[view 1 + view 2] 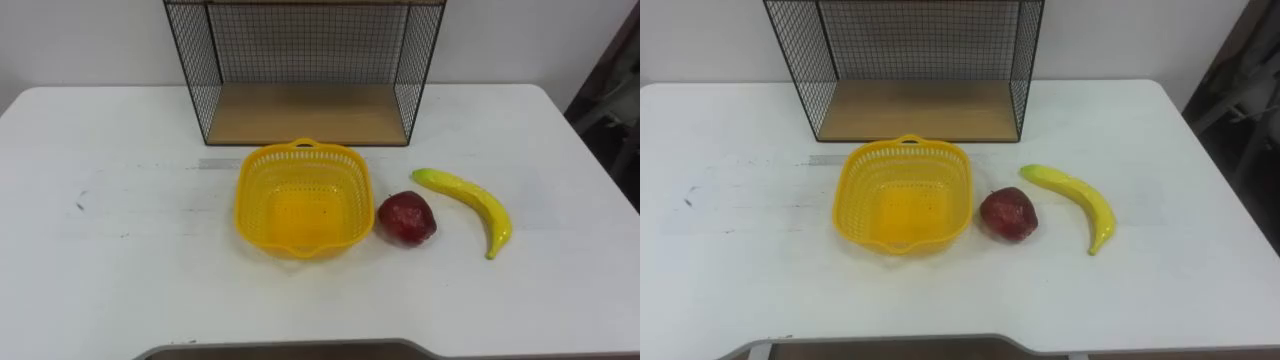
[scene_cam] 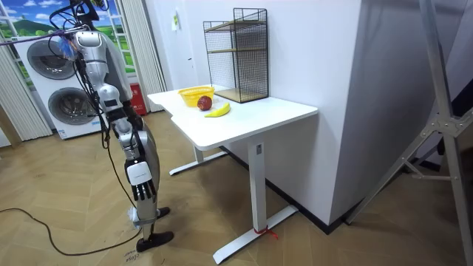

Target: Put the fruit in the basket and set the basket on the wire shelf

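table [image 1: 100, 200]: white top, with the near edge at the bottom of the eye views. in the room view the robot stands on the wooden floor at the table's end on the room view's left.
hand state: cannot be told for the left hand; the right hand is open and empty.
basket [image 1: 243, 200]: yellow, perforated, upright at the centre of the table, with a small handle on its near rim and one on its far rim.
red apple [image 1: 406, 218]: on the table just beside the basket's right rim, outside the basket.
banana [image 1: 470, 200]: on the table near the apple's right side, apart from it, with one end angled toward the near edge.
wire shelf [image 1: 305, 112]: black mesh with a wooden floor, standing on the table just behind the basket, against the wall.
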